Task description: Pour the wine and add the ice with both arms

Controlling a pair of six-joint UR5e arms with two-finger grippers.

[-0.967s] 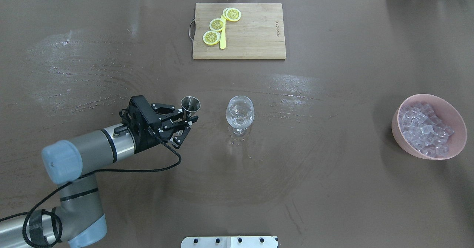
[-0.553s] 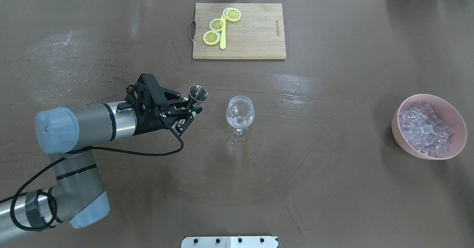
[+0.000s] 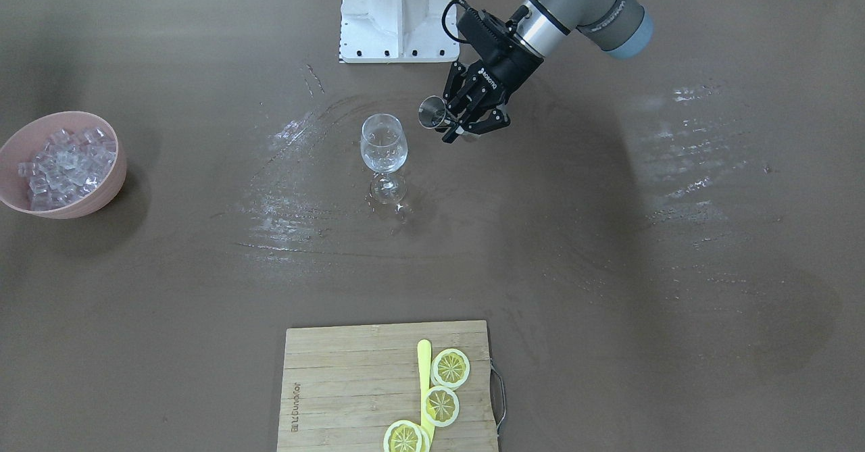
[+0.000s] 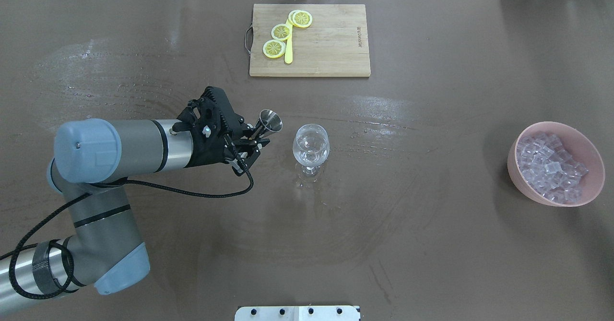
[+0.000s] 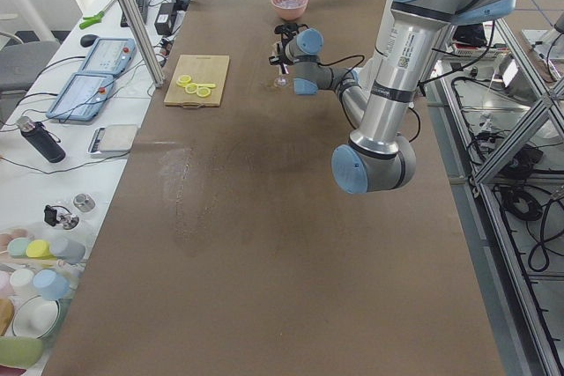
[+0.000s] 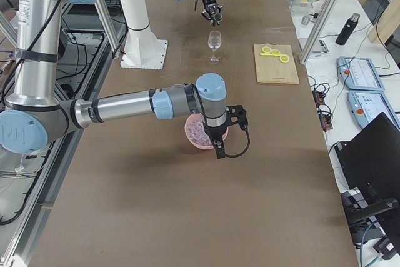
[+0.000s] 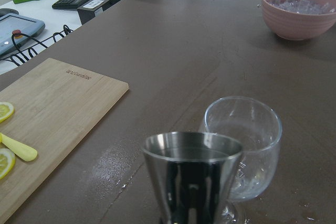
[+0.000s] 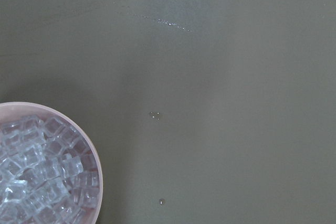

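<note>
Overhead exterior: a steel jigger (image 4: 269, 121) is held clenched in the left hand (image 4: 256, 141), just beside the wine glass (image 4: 311, 146). The grip of the right hand (image 6: 217, 143) is open and empty.

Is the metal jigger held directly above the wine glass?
No, the jigger in the left end effector is beside the wine glass, not above it.

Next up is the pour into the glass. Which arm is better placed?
Left. The left gripper already holds the jigger right beside the wine glass. The right arm is far down the table by the pink bowl of ice.
</note>
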